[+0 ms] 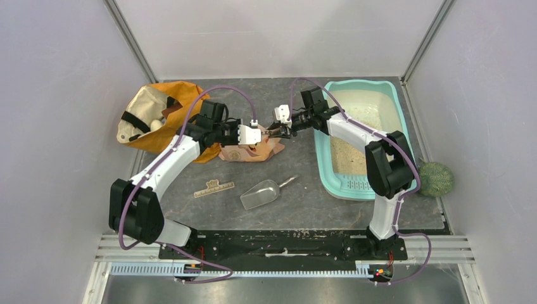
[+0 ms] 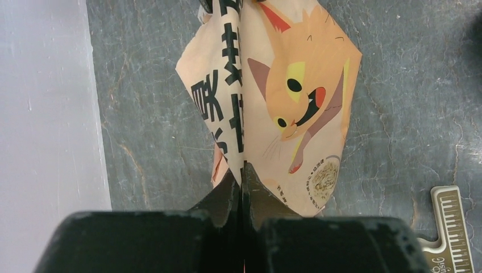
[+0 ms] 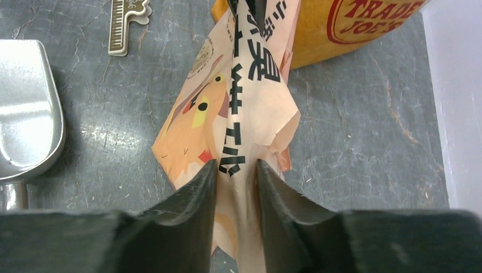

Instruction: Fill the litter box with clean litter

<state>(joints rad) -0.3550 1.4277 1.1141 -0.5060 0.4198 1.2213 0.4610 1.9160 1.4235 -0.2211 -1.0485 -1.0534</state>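
My left jaws clamped the peach-pink paper pouch; right jaws straddled it, grip unclear; tipping over the teal plastic litter box, frame right, awaited.

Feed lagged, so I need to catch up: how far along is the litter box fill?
Done: some litter lies in the litter box, thin at the near end. In hand: left jaws shut on the pouch, right jaws straddling its other end. Left: probably pouring more in.
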